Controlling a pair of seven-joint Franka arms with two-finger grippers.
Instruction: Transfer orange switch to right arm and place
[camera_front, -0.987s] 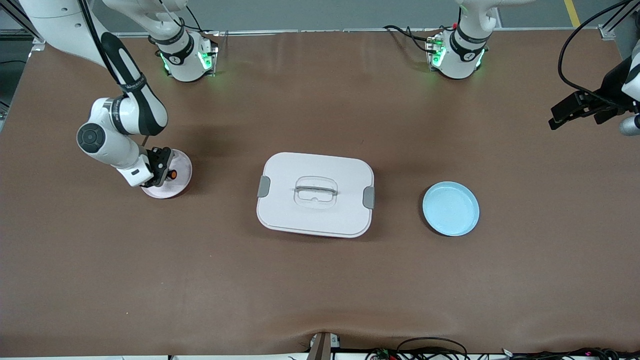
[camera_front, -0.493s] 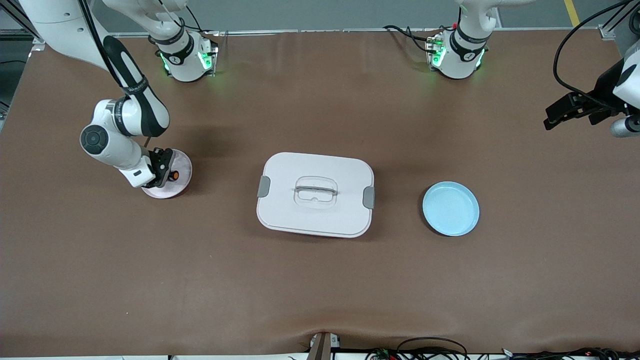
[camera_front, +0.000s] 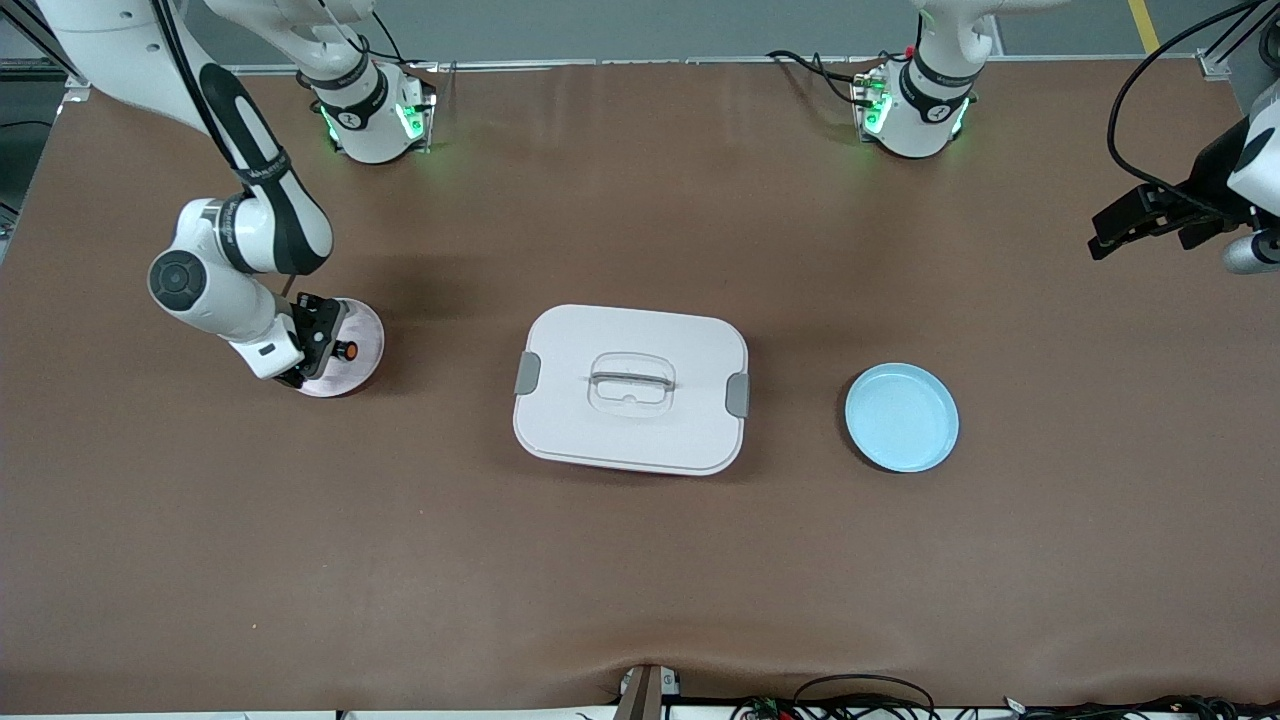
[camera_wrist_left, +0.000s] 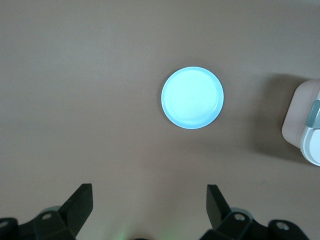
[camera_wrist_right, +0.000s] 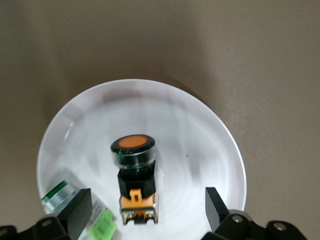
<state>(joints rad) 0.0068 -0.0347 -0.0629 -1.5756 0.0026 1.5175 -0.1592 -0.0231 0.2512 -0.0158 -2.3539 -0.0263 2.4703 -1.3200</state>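
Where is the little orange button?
The orange switch lies on the pink plate at the right arm's end of the table, between the right gripper's open fingers.

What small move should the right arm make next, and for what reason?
Probably lift the right gripper straight up. Its fingers stand open on both sides of the orange switch, which lies on the pink plate beside a small white-and-green part, so the placing looks done. The left gripper waits open above the blue plate.
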